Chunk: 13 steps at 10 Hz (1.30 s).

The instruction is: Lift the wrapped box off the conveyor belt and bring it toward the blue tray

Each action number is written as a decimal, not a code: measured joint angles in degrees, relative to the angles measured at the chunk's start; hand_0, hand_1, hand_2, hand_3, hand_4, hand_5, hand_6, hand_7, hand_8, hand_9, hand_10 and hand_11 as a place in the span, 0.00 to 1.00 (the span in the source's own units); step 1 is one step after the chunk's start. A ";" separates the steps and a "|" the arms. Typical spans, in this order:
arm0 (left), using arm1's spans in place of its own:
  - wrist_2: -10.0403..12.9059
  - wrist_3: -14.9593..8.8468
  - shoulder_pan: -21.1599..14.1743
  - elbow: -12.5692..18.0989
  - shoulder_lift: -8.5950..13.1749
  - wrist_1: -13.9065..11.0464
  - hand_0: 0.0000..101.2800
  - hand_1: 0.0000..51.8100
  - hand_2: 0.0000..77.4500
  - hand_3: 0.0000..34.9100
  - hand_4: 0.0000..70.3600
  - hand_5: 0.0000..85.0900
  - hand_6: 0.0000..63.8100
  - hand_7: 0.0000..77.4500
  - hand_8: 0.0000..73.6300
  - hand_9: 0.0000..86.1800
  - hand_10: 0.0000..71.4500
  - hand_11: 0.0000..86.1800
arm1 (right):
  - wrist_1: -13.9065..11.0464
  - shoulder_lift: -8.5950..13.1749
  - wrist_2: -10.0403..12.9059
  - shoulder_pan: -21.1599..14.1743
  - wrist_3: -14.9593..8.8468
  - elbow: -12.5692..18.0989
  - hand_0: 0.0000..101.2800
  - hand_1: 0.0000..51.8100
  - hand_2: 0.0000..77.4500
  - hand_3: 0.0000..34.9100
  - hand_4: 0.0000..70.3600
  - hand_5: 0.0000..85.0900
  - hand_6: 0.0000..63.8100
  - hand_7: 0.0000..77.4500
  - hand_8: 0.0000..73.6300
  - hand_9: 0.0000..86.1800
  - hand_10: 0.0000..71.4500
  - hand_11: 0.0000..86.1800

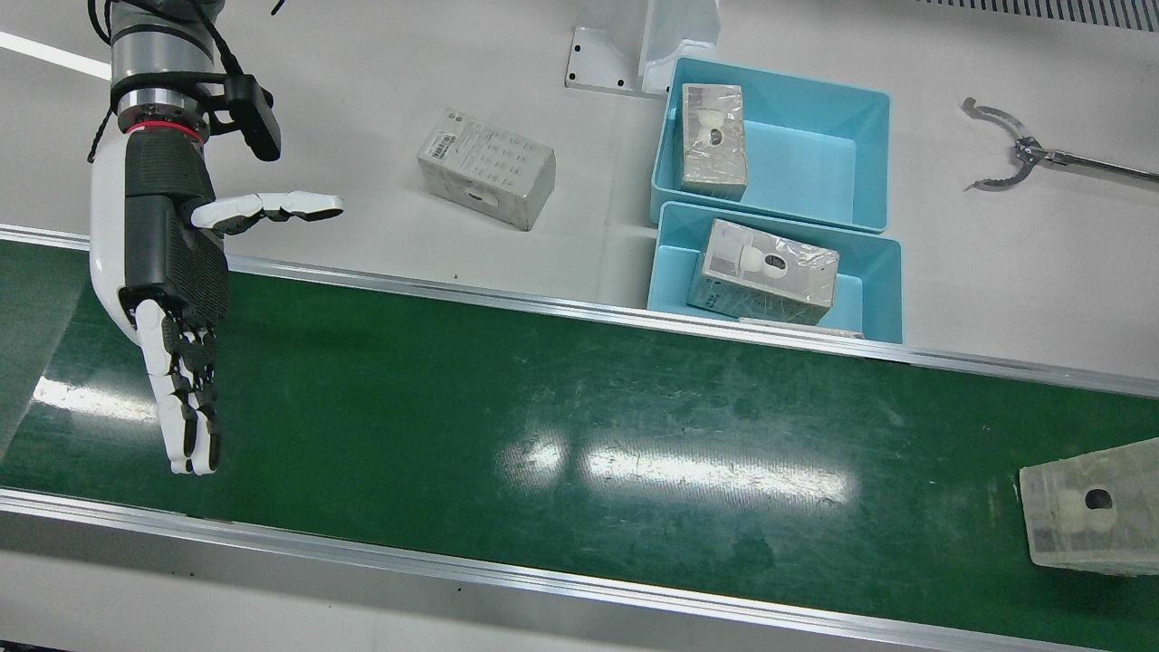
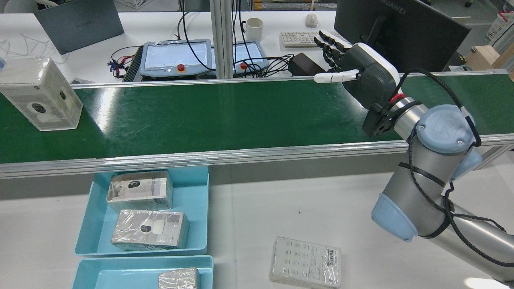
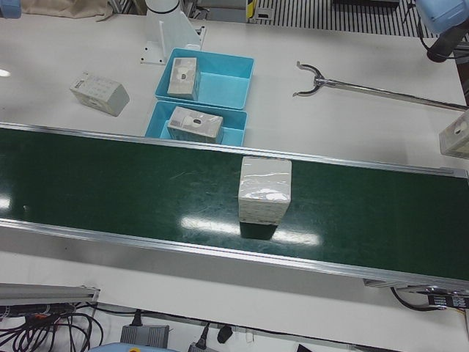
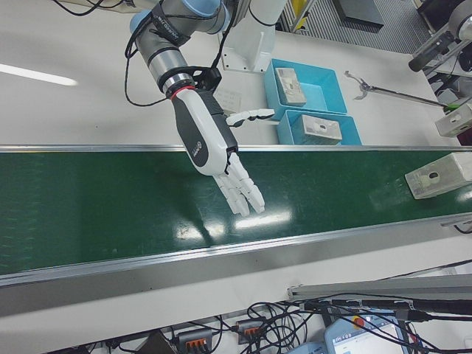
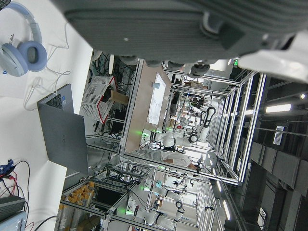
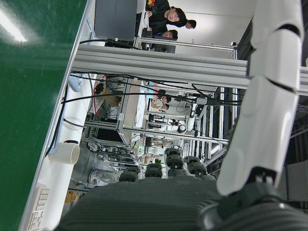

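Wrapped box (image 2: 40, 94) stands upright on the green conveyor belt (image 2: 209, 116), at its far left end in rear view, nothing touching it. Right hand (image 1: 172, 272) hovers over the belt's opposite end, well apart from box, fingers (image 1: 186, 398) straight & spread, thumb out sideways, holding nothing. Left hand (image 5: 192, 29): only seen close-up in own cam, open & raised, holding nothing. Two blue trays (image 2: 198, 216) sit beside belt w/ wrapped boxes inside.
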 joint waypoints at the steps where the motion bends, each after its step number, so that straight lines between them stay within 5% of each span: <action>1: 0.00 0.00 0.00 0.00 0.00 0.00 0.00 0.00 0.01 0.00 0.00 0.01 0.00 0.00 0.00 0.00 0.00 0.00 | -0.01 0.02 0.00 0.00 0.00 0.02 0.43 0.22 0.15 0.00 0.02 0.03 0.00 0.01 0.01 0.04 0.02 0.04; 4: 0.00 0.00 0.00 0.00 0.00 0.00 0.00 0.00 0.01 0.00 0.00 0.01 0.00 0.00 0.00 0.00 0.01 0.00 | -0.04 0.00 0.00 0.07 0.00 0.09 0.42 0.17 0.15 0.00 0.02 0.03 0.00 0.01 0.03 0.04 0.02 0.04; 13: 0.00 0.00 0.00 0.00 0.00 0.00 0.00 0.00 0.01 0.00 0.00 0.01 0.00 0.00 0.00 0.00 0.01 0.00 | -0.10 0.04 -0.03 -0.42 -0.08 -0.24 0.42 0.21 0.15 0.00 0.04 0.02 0.00 0.01 0.03 0.04 0.00 0.03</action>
